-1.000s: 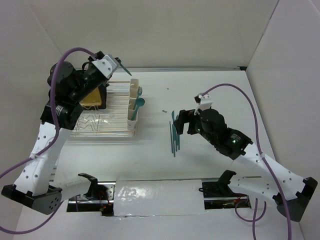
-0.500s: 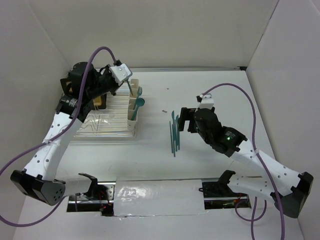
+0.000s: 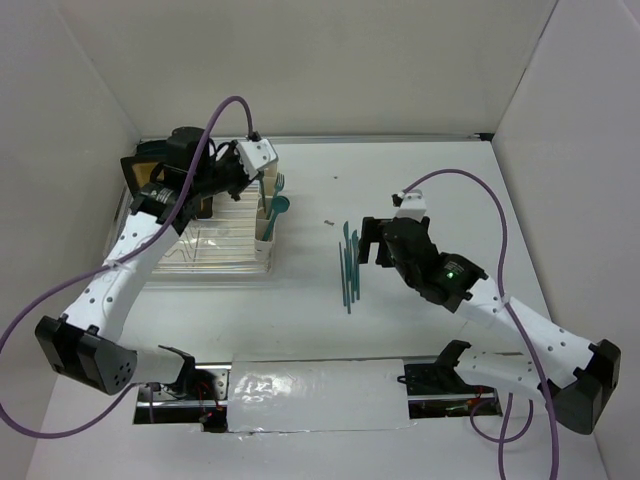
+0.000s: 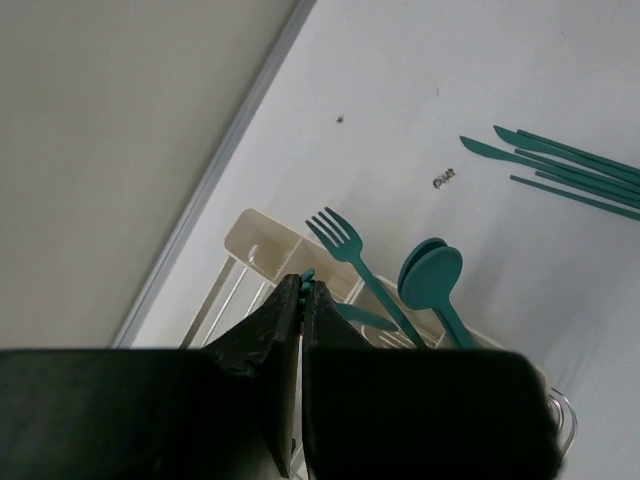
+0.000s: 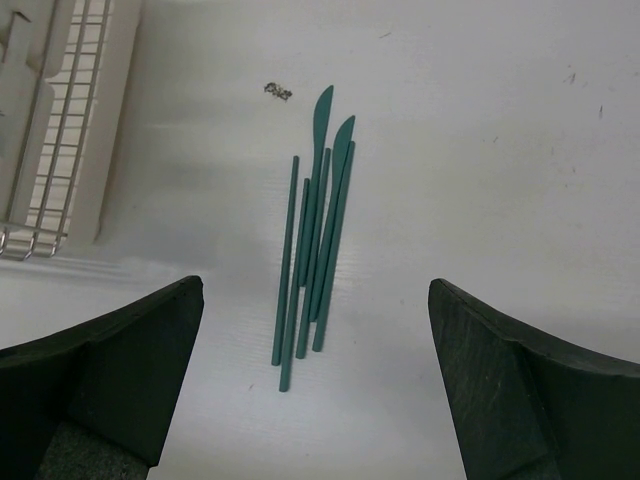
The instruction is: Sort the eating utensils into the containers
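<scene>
L gripper (image 4: 303,292), clamped on a utensil (image 4: 306,279), hangs over far-left cups (image 4: 258,236). Drop step; next needs jaws parting over the matching slot. R gripper (image 5: 312,290) is wide apart above loose utensils (image 5: 318,215).

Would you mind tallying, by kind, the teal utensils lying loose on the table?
knives, blade showing: 2
plain thin stems, no head that I can make out: 4, as far as the overlap lets me count
Total loose on the table: 6
</scene>
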Robot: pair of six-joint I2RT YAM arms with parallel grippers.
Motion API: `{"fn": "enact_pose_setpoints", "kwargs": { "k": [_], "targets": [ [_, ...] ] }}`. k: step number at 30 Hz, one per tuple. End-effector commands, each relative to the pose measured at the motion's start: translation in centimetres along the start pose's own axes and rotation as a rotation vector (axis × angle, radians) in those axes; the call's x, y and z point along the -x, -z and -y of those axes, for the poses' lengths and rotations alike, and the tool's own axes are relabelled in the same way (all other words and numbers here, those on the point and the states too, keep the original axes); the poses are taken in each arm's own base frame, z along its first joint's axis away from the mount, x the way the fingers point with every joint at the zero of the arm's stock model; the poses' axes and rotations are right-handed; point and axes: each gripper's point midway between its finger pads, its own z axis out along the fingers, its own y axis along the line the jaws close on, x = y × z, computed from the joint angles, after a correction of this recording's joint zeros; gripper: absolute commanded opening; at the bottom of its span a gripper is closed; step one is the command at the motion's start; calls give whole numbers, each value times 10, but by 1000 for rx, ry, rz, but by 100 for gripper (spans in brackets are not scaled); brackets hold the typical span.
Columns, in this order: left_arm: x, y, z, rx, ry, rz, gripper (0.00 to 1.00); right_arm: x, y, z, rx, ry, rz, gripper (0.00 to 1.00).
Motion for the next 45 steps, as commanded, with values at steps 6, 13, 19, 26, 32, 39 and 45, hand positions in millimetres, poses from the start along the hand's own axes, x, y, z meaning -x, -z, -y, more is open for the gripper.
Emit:
{"fn": "enact_pose_setpoints", "kwargs": {
  "k": [6,13,19,26,32,39,45],
  "targets": [
    [-27,-35,16,-82,-4,-96,0,2,-10,12,-40,-14,25,100],
    [-32,-51,20,-116,27,-137,4,0,-16,8,7,-41,19,100],
    [-35,-56,19,-65,25,-163,43,1,-14,11,14,-48,23,100],
    [-1,-43,-11,56,12,-97,57,-10,-17,-3,89,-42,-27,100],
    [41,-9,-47,264,119,7,89,-42,-31,-10,127,-41,-117,100],
    [68,43,-13,225,450,169,96,-92,-59,-3,66,-38,-244,100],
    [66,69,59,-27,634,198,95,-106,-80,6,-12,-19,-260,87]
  ]
}}
